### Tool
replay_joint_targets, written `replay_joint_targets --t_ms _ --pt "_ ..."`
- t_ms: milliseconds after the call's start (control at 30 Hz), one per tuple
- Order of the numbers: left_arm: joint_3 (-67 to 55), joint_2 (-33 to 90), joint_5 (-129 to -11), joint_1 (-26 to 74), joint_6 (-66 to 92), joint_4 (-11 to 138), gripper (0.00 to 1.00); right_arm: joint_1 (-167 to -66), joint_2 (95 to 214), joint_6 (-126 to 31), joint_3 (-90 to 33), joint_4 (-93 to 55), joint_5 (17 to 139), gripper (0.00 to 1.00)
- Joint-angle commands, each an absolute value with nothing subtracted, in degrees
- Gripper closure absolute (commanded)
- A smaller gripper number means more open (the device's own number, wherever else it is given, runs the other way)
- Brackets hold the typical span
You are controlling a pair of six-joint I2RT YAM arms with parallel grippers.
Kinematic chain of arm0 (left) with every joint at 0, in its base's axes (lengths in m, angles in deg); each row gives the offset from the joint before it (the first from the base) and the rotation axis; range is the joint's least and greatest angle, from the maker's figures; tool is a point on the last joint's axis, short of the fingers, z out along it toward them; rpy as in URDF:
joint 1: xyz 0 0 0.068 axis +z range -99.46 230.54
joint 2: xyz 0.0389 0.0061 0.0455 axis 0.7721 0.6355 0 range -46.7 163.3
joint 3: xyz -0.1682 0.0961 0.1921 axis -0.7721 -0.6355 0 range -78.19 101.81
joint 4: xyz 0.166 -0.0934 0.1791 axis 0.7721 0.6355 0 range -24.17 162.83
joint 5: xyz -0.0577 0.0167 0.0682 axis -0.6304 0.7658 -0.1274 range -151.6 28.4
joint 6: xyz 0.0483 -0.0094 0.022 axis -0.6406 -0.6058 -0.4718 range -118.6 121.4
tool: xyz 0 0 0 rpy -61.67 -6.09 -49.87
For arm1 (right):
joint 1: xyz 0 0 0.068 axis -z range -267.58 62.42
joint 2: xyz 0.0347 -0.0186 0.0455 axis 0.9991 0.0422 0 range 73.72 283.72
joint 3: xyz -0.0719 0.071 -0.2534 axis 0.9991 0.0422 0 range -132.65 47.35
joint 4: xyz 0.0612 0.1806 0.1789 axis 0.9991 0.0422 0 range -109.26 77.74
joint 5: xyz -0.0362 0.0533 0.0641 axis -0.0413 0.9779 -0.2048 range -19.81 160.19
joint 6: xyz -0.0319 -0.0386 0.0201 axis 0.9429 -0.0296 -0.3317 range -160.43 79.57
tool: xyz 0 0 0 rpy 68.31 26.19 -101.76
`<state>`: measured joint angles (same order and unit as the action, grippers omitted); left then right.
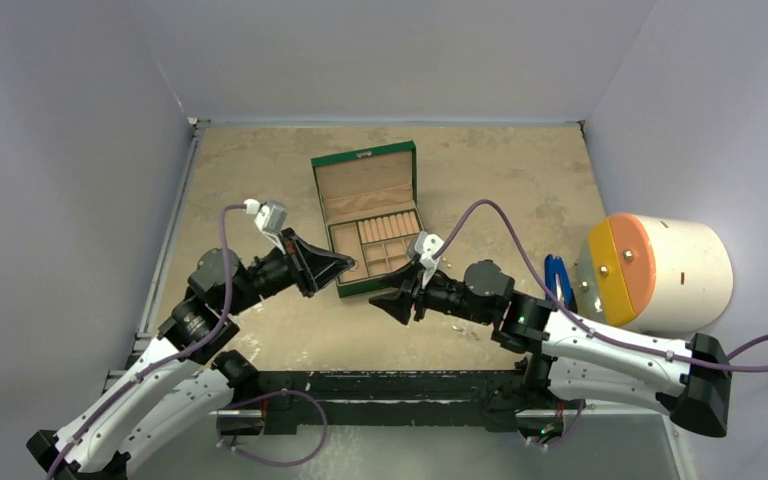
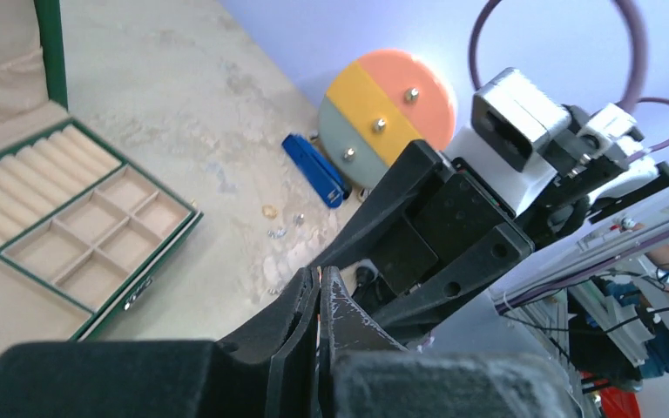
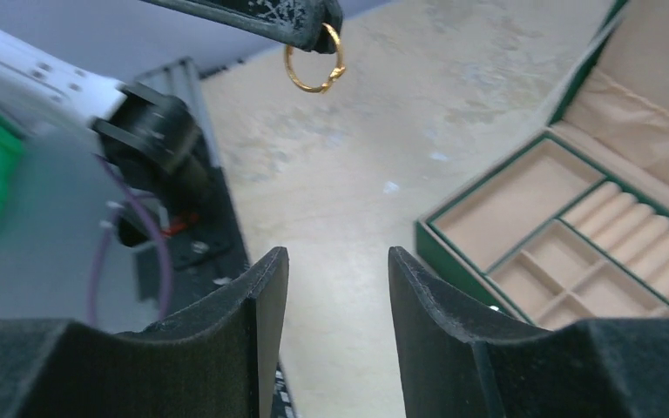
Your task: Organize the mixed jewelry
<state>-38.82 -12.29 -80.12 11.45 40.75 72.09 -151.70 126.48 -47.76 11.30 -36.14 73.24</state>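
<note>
Blue clip (image 1: 558, 280), right of centre, just beside white drum (image 1: 690, 272) with orange-yellow-grey face. Mottled beige table (image 1: 260, 180) underneath.

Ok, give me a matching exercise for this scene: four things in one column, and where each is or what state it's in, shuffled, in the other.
1 small gold hoop ring
2 green jewellery box with beige lining
3 blue clip-like tool
4 right claw

A open, holding nothing
B lying beside the white drum with the orange and yellow face
C pinched in the shut left claw
D lid up

Pairs: 1-C, 2-D, 3-B, 4-A
</note>
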Motion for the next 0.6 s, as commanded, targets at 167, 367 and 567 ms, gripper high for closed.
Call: replay_joint_targets --t_ms 167,367,567 --pt "-40.36 -14.69 -78.78 11.23 47.27 57.11 1.0 -150.52 126.62 -66.4 11.78 -56.53 85.07 0.52" --pt "-41.04 -15.95 -79.26 11.2 50.78 53.17 1.0 -150.51 128.63 -73.4 8.44 -60.25 84.81 0.52" --pt "-40.9 -16.79 -80.47 11.23 53.15 50.18 1.0 -150.51 128.96 -77.77 8.47 -68.16 82.51 0.53"
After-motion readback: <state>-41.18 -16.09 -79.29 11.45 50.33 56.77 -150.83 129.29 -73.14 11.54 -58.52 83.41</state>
